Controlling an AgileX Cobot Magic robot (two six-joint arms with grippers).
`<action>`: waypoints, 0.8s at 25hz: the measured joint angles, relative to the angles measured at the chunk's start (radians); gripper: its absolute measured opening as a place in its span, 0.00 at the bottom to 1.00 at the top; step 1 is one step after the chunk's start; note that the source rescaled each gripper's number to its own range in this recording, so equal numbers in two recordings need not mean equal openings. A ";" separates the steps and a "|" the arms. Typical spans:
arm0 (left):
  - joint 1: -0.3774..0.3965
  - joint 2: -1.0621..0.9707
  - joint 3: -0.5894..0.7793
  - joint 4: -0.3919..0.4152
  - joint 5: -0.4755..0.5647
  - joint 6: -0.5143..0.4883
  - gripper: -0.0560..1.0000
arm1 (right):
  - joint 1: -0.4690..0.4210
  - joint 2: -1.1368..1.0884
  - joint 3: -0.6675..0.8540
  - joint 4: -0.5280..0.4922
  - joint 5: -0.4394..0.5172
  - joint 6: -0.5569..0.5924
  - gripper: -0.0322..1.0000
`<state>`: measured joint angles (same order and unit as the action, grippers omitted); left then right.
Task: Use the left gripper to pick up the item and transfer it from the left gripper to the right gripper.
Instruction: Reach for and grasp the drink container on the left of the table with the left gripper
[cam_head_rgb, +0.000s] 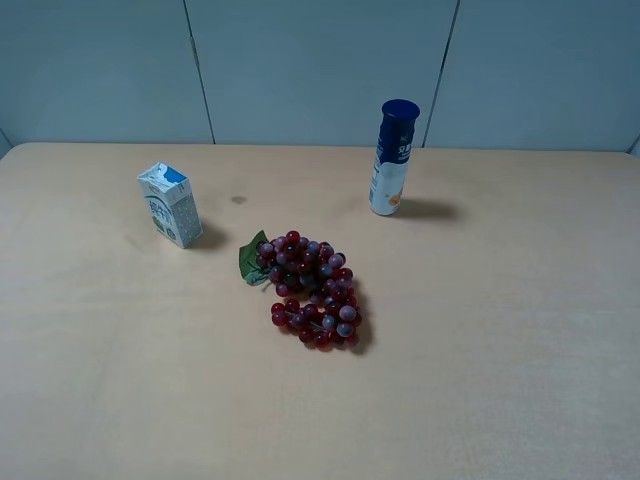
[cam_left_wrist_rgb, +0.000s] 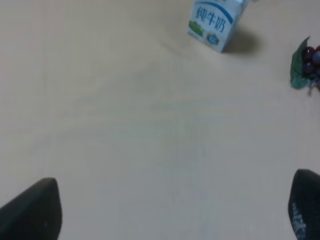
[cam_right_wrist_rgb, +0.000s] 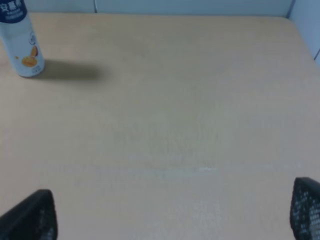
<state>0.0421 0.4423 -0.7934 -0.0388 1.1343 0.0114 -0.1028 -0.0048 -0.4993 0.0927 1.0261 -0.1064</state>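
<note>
The item, a small white drink carton (cam_head_rgb: 170, 204) with blue and green print, stands upright on the left of the table. It also shows in the left wrist view (cam_left_wrist_rgb: 214, 22), well ahead of my left gripper (cam_left_wrist_rgb: 170, 212). That gripper is open and empty, with only its two black fingertips (cam_left_wrist_rgb: 32, 210) in view. My right gripper (cam_right_wrist_rgb: 172, 215) is open and empty too, over bare table. Neither arm shows in the exterior high view.
A bunch of red grapes (cam_head_rgb: 312, 288) with a green leaf lies mid-table; its leaf shows in the left wrist view (cam_left_wrist_rgb: 302, 65). A tall blue-capped tube (cam_head_rgb: 393, 158) stands at the back, also in the right wrist view (cam_right_wrist_rgb: 21, 37). The light wooden table (cam_head_rgb: 500, 350) meets a grey wall.
</note>
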 joint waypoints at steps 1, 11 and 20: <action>0.000 0.039 -0.026 0.000 0.009 0.000 0.77 | 0.000 0.000 0.000 0.000 0.000 0.000 1.00; -0.004 0.336 -0.191 0.001 0.026 0.000 0.77 | 0.000 0.000 0.000 0.001 0.000 0.000 1.00; -0.172 0.573 -0.290 0.039 0.025 0.001 0.77 | 0.000 0.000 0.000 0.002 0.000 0.000 1.00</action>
<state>-0.1303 1.0153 -1.0832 0.0000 1.1596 0.0123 -0.1028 -0.0048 -0.4993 0.0945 1.0261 -0.1064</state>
